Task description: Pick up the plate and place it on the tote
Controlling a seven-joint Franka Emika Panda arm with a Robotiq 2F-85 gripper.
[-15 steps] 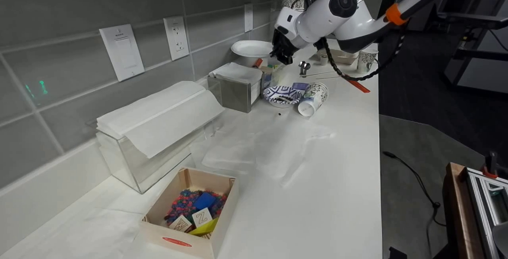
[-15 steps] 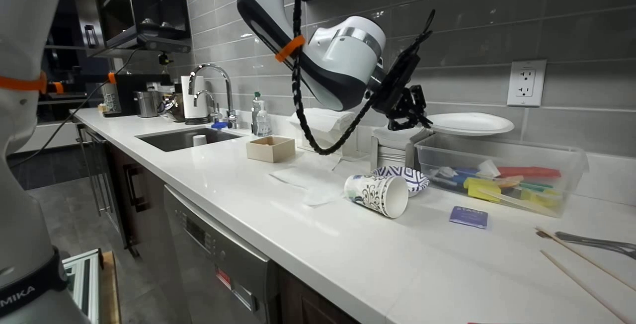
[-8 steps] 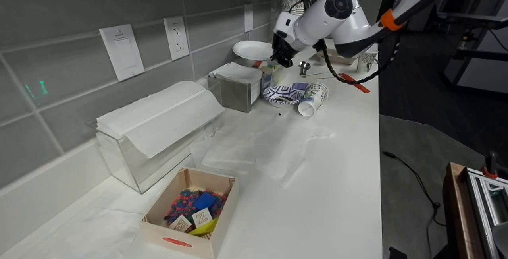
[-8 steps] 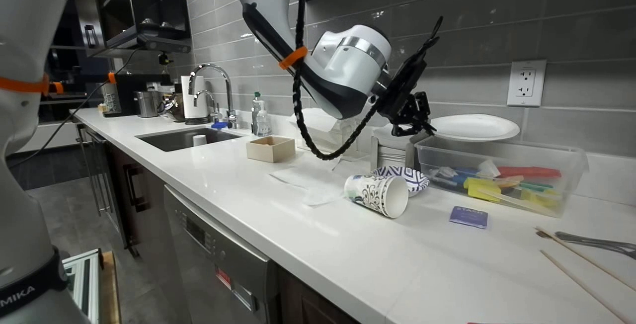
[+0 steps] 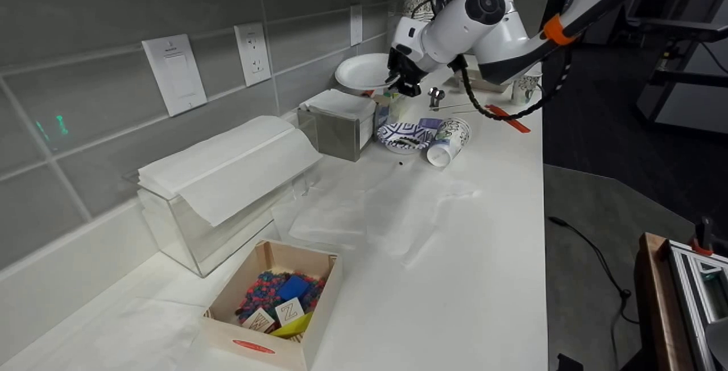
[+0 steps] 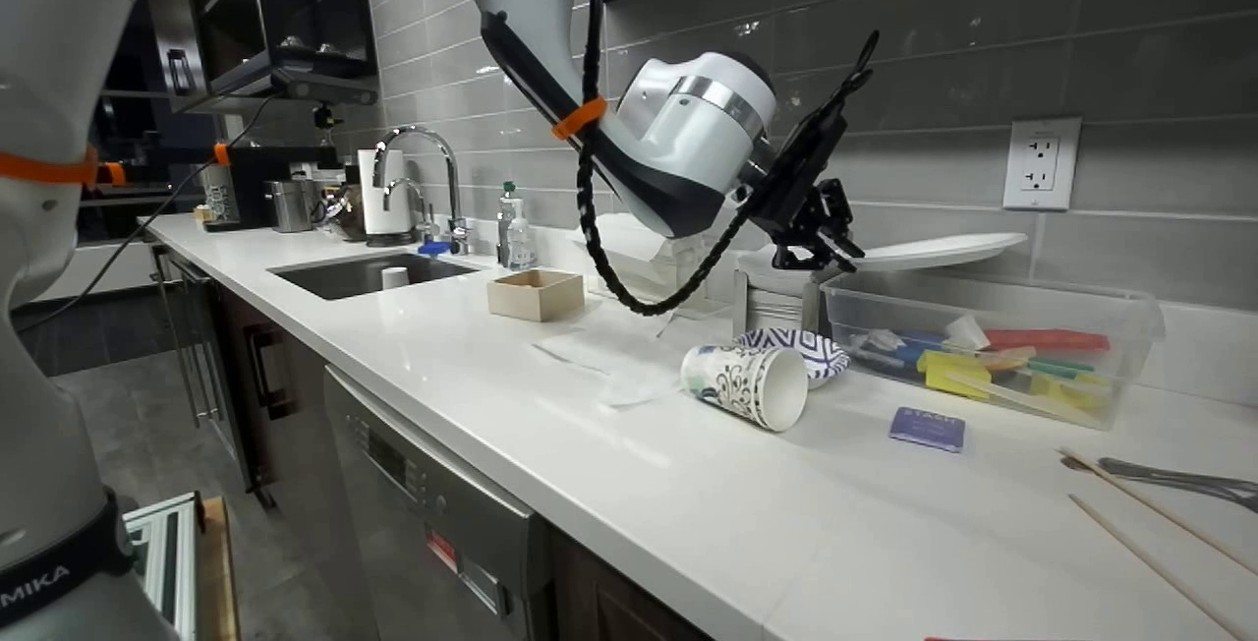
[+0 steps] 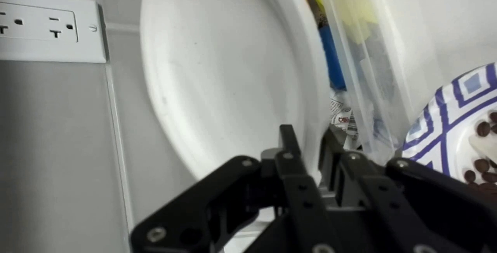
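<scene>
The white round plate (image 5: 364, 71) is held tilted above a translucent bin, close to the wall. In an exterior view it shows nearly edge-on (image 6: 948, 251), with its far end higher. My gripper (image 7: 308, 132) has the plate's rim between its fingers, one finger over the upper face and one on the underside. The plate fills much of the wrist view (image 7: 233, 51). The grey napkin holder has plain sides and stands on the counter by the wall, with white napkins in it. It is partly hidden behind other things in an exterior view (image 6: 810, 305).
The translucent bin (image 6: 1130, 321) holds coloured items below the plate. A blue-patterned bowl (image 5: 391, 131) with dark beans and a paper cup (image 6: 732, 383) on its side lie in front of the napkin holder. A paper-towel holder (image 5: 227, 166) and a wooden box (image 5: 284, 351) stand farther along.
My gripper has lowered slightly and shifted a little toward the plate. The plate has shifted slightly with it, and its far end has tilted upward in the last half second.
</scene>
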